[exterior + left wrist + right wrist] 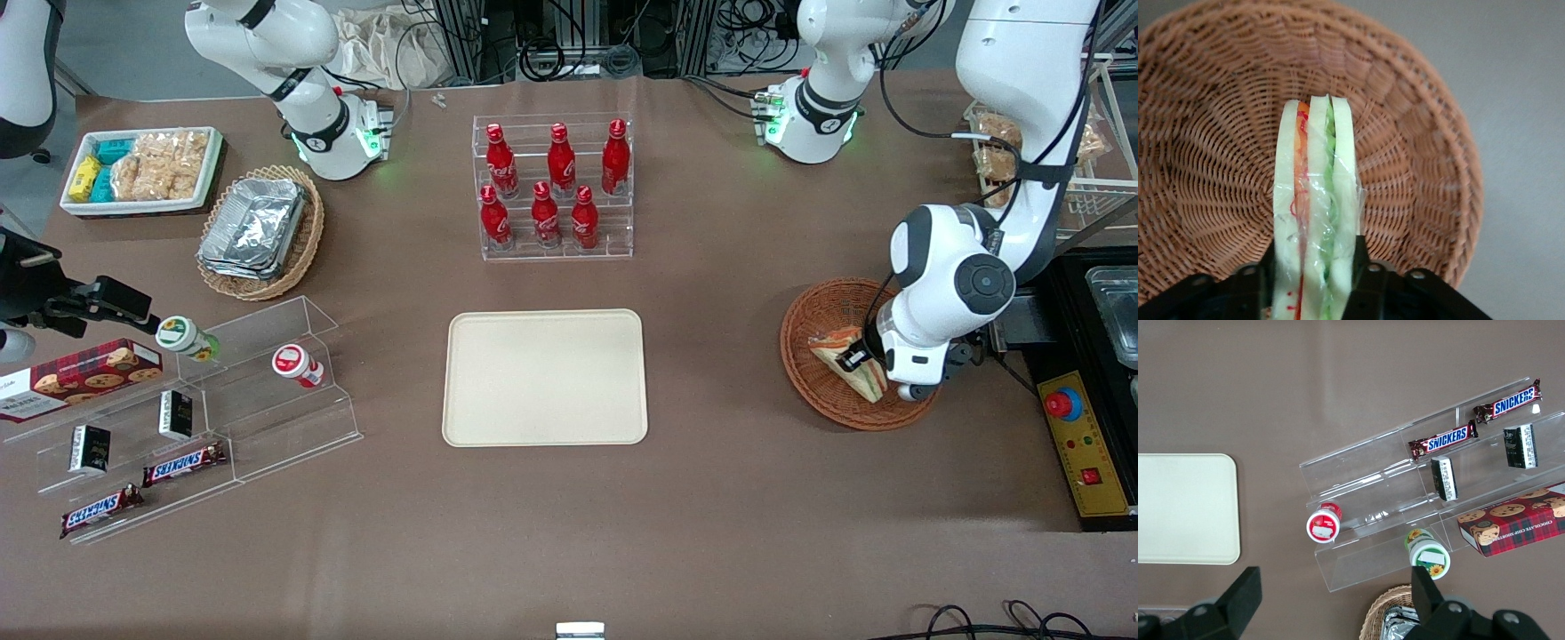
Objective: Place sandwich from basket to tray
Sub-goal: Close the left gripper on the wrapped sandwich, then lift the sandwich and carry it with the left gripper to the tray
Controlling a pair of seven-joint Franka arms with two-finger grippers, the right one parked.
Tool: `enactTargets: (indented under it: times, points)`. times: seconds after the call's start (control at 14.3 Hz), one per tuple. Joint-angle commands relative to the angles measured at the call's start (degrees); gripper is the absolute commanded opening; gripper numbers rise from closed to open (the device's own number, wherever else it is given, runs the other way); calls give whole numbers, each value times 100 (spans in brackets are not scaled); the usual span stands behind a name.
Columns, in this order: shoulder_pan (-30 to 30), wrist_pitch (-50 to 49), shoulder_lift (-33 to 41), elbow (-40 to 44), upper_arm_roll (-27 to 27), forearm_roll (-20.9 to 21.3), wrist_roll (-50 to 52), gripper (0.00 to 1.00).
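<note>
reddish-brown wicker, round and shallow: the basket (822, 311), toward the working arm's end of the table, well apart from the tray (545, 377). inside it, the sandwich (845, 358), a triangular wedge in clear wrap, standing on edge with white bread and layers of orange, red and green. down in the basket at the sandwich, the gripper (858, 360), under the white wrist of the working arm. in the left wrist view, black fingers (1250, 287) on either flank of the wedge (1315, 200), pressed against the outer slices of bread, jaws pinching the sandwich between them; wicker floor and rim of the basket (1211, 167) all around. cannot tell whether the sandwich rests on the weave or hangs just above it.

cream-beige, flat, low-rimmed: the tray, at the middle of the table, nearer to the front camera than the clear rack of red bottles (553, 185). six bottles in two rows, upright.

toward the parked arm's end: a lighter tan basket with foil containers (255, 229); farther from the front camera, a white deep tray of packaged snacks (142, 169); nearer to it, a clear stepped stand (222, 400) with two small lidded cups, a box of cookies (80, 378), two dark little boxes and two snickers bars (182, 464). brown cloth over the whole table (711, 498).
</note>
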State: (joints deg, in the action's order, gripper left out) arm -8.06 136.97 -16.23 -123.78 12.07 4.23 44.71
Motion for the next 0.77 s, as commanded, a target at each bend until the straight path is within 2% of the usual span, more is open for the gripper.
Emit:
enactTargets:
  times: [0.0, 0.35, 0.49, 0.7]
  points:
    - [23, -257, 84, 345, 50, 174, 485, 0]
    - [23, -2944, 181, 2162, 76, 148, 389, 0]
    - [23, -3770, 181, 2908, 137, 69, 328, 0]
    - [15, -4616, 173, 3841, 558, -62, 354, 0]
